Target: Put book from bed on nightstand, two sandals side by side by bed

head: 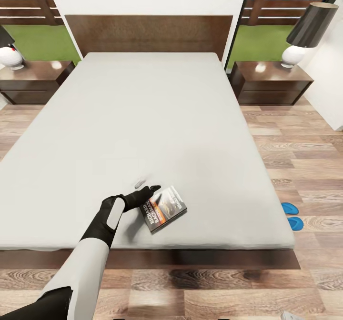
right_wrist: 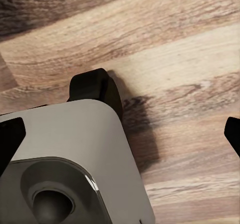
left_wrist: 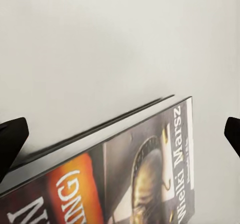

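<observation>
Head view: left gripper [head: 145, 190] spread wide over the book [head: 166, 209] on the bed [head: 157, 120], holding nothing; next, descend and pinch.

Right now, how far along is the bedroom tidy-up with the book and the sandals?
Nothing looks finished. The book lies on the bed near its foot, and the left claw is open beside it, not gripping. The two blue sandals lie close together on the floor by the bed, partly hidden by it. Left: grasp the book, carry it to a nightstand, check the sandals.
</observation>
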Motion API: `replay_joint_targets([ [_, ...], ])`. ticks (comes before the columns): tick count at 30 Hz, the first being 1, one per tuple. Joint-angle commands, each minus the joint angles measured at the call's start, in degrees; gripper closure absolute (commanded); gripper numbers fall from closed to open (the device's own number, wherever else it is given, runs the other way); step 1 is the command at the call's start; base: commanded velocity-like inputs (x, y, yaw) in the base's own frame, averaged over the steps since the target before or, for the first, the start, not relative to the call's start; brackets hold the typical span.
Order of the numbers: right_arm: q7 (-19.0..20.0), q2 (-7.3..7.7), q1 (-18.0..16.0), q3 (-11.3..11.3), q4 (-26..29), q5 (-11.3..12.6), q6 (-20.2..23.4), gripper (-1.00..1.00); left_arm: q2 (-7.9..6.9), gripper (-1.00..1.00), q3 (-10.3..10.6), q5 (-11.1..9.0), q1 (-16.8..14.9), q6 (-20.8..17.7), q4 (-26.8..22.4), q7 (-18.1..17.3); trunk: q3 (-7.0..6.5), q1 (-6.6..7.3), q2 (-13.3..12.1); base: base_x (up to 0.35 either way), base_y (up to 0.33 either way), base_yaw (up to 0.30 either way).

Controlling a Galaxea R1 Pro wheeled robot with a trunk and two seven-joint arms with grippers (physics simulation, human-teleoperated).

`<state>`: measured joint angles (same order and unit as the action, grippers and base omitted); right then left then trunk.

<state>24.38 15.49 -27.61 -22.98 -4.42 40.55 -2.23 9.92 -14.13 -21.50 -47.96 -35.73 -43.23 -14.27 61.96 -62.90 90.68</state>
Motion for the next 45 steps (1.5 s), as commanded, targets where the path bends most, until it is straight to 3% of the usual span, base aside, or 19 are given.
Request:
replay_joint_targets([
  [1,0.4,-0.02,-0.1,-0.5,-0.2,0.5,-0.2,-1.0,0.08,-1.0,-0.3,0.2,0.0,-0.5,0.0,-0.1,0.04,0.0,0.0,-0.01,0.0,0.0],
  [23,0.4,-0.02,-0.1,-0.5,-0.2,0.5,-0.2,-1.0,0.08,-1.0,-0.3,0.2,0.0,-0.6,0.0,-0.1,0.04,0.0,0.0,-0.034,-0.001,0.0],
  [45,0.4,-0.02,-0.1,-0.5,-0.2,0.5,-0.2,-1.0,0.08,-1.0,-0.3,0.2,0.0,-0.5,0.0,-0.1,0.04,0.0,0.0,0.0,-0.109,0.0],
])
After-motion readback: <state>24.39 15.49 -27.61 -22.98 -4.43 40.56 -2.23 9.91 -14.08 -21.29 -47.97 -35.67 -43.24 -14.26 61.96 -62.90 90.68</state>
